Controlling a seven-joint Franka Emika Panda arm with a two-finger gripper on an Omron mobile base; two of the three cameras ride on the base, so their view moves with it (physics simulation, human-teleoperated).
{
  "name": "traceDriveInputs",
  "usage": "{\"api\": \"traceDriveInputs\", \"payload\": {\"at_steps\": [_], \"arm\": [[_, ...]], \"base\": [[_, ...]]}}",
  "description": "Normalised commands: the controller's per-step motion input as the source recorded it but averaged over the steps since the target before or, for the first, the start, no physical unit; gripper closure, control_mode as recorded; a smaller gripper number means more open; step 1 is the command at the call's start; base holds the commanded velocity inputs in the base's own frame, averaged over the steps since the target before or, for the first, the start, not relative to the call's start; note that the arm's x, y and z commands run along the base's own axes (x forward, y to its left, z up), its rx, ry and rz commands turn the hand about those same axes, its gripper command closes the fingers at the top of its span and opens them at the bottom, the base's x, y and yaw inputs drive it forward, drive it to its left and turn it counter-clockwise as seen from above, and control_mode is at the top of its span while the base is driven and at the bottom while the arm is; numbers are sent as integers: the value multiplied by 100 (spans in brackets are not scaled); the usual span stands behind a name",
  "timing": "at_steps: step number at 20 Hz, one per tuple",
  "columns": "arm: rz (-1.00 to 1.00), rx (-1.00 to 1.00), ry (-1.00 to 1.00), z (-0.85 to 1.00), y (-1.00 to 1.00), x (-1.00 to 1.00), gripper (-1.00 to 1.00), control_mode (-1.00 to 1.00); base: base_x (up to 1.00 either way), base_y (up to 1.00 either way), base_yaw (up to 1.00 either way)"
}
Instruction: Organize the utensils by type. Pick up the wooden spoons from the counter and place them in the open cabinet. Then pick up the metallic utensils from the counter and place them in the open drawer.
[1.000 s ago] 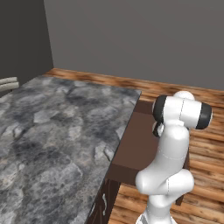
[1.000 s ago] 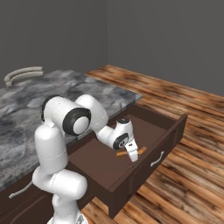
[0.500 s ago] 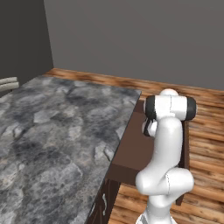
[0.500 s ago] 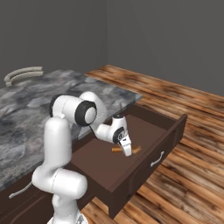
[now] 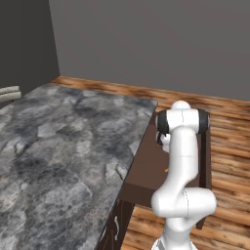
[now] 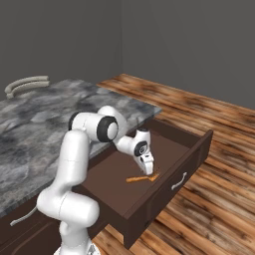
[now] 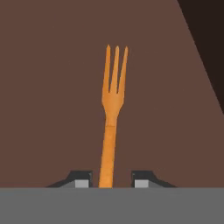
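Hand (image 7: 112,183) hung low inside the drawer (image 6: 191,154), fingertips (image 7: 82,179) spread clear of the orange fork's (image 7: 112,131) handle, pinching nothing. Lay flat on the drawer floor, tines away from the hand. Judged light, stiff, thin, somewhat slick; best pinched across mid-handle. Beyond the drawer, counter (image 6: 40,124).

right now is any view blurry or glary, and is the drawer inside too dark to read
Hand view: soft but readable, orange fork clear against the evenly lit brown drawer floor, black corner top right. Right base view: no glare, fork small but visible. Left base view: sharp, the arm hides most of the drawer.
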Motion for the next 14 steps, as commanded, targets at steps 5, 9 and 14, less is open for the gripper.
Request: {"api": "traceDriveInputs", "payload": {"at_steps": [5,9,14], "arm": [[12,13,5,25,-12,8,-100,-100],[28,5,1,74,-12,-8,-100,-100],[41,0,-6,89,-2,-38,-100,-100]], "base": [[0,0,0],[0,0,0],[0,0,0]]}}
